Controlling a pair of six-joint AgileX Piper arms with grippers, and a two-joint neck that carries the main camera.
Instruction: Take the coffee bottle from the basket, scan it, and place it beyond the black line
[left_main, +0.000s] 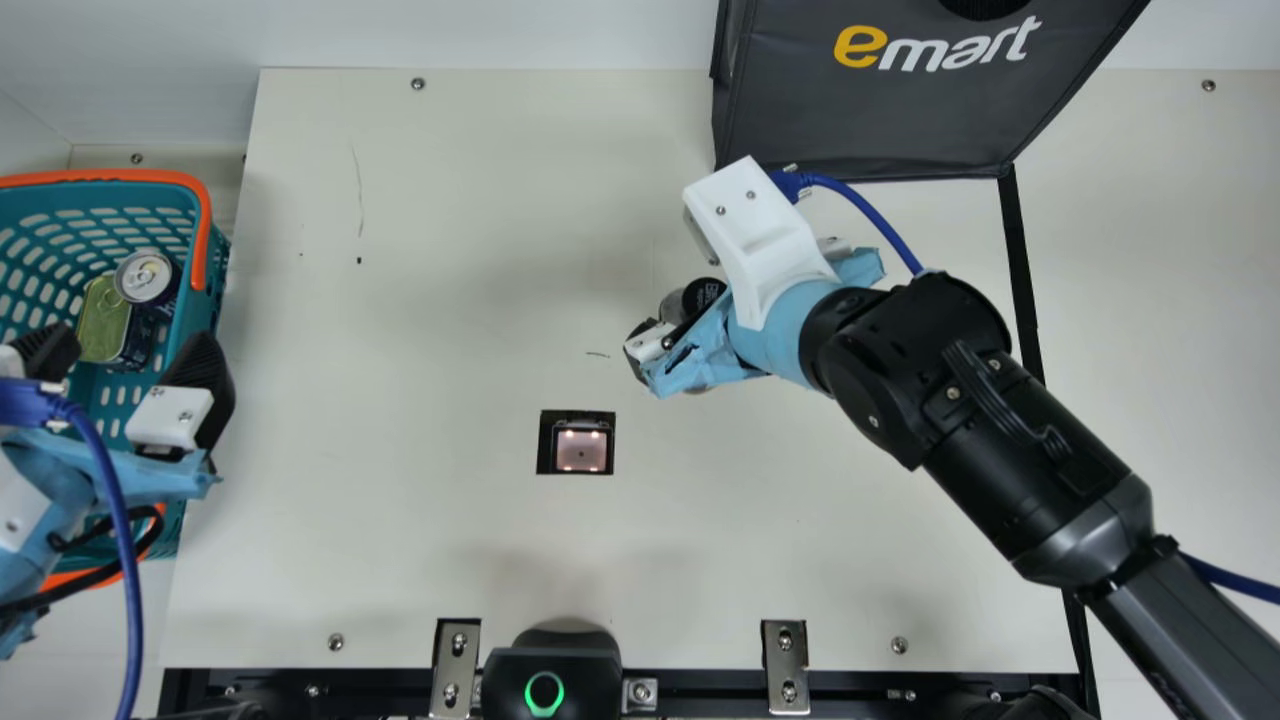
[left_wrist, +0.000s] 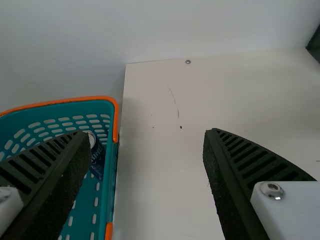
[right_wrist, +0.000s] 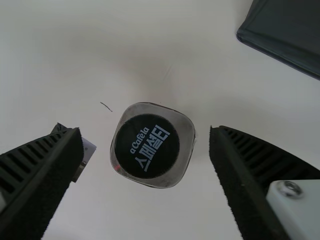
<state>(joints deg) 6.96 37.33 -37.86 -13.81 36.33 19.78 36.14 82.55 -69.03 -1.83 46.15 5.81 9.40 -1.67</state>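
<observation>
Right hand (left_main: 735, 310) open, downturned, near bottle (right_wrist: 152, 145)

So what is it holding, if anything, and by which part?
Nothing is held: the left gripper is open, the right gripper open by the coffee bottle.

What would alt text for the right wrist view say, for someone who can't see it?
Black-capped coffee bottle seen from above, upright on a cream table, between the spread fingers of the right gripper with a gap on each side. A dark bag's corner is at upper right; the scanner is partly hidden behind the left-hand finger.
</observation>
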